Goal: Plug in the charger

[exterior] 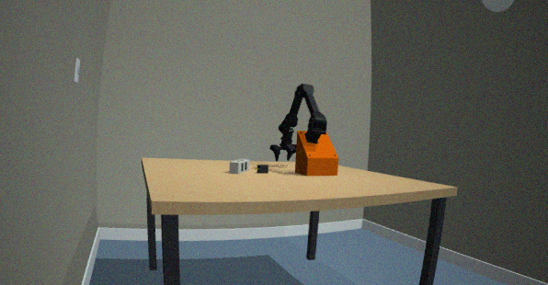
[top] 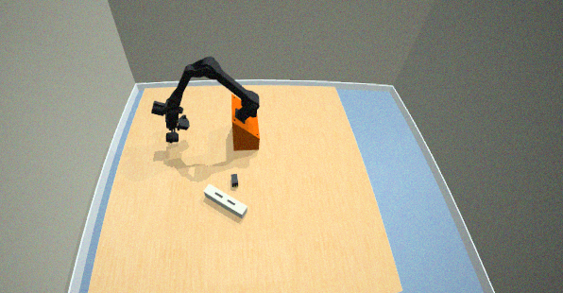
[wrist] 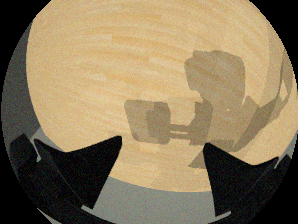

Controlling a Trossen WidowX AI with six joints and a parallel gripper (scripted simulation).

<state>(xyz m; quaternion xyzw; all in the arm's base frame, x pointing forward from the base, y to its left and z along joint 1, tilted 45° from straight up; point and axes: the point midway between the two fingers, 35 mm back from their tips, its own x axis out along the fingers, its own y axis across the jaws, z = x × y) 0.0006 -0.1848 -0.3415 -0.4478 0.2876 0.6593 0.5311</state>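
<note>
The charger [top: 234, 180] [exterior: 262, 168] is a small dark block lying on the table between the orange base and the power strip; its prongs are too small to make out. The power strip [top: 238, 208] [exterior: 234, 166] is a white bar with two dark outlets in its top, set at a slant on the table. My gripper [top: 178, 134] [exterior: 282, 159] [wrist: 164, 145] is open and empty, pointing down above the table, well away from both, to the upper left of the charger in the top view. The wrist view shows neither charger nor strip.
The arm's orange base [top: 247, 138] [exterior: 316, 165] stands on the wooden table [top: 307, 240] [exterior: 207, 192], behind the charger in the top view. The arm's shadow falls on the table under the gripper. The table's edge shows in the wrist view.
</note>
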